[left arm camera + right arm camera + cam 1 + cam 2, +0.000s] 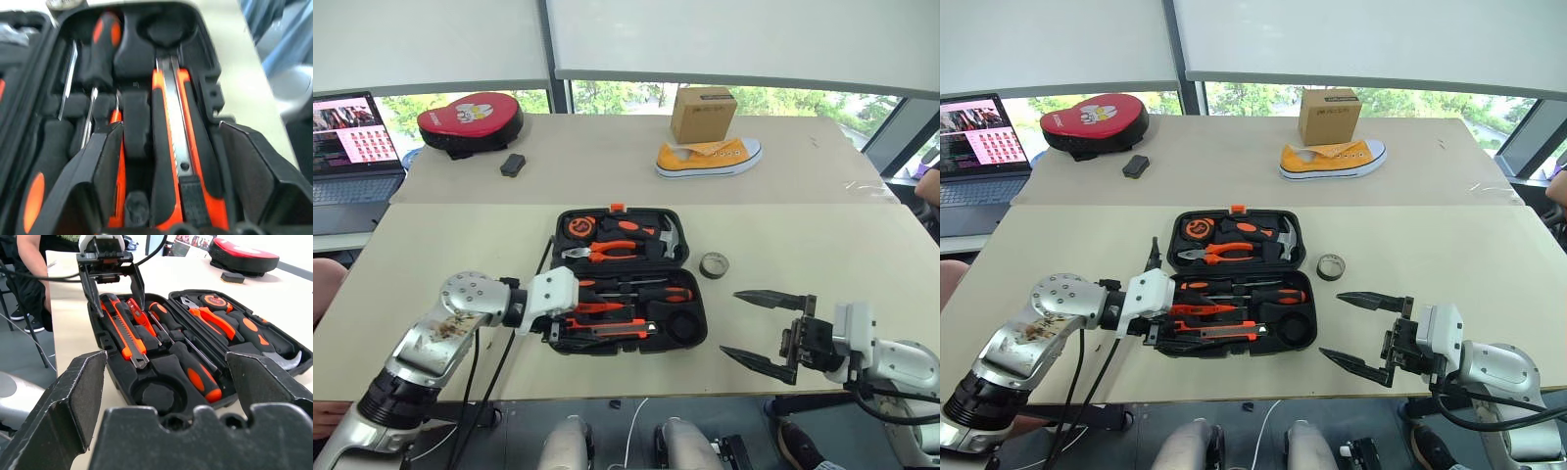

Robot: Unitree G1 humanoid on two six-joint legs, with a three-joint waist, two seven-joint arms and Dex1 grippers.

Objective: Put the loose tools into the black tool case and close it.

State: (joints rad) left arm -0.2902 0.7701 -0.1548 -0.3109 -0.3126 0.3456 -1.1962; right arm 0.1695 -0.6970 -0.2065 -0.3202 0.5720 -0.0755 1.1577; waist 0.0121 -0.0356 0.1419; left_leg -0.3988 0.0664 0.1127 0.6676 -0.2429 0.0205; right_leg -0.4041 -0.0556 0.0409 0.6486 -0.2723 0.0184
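Note:
The black tool case (690, 294) lies open mid-table, lid half at the back. In its near half rest two black-and-orange screwdrivers (651, 293), a slim orange tester screwdriver (139, 316) and the orange-black utility knife (168, 147), each in a moulded slot. My left gripper (120, 308) hangs over the near half's left end, open, its fingers (93, 176) standing either side of the knife without pinching it. The grey tape roll (714, 264) lies on the table just right of the case. My right gripper (729, 323) is wide open and empty, right of the case near the front edge.
Pliers (607, 252), a hammer and a tape measure fill the lid half. A round recess (683, 326) at the near half's right end is empty. Farther back stand a yellow shoe (710, 157), a cardboard box (702, 113), a red-and-black pad (470, 121) and a laptop (352, 147).

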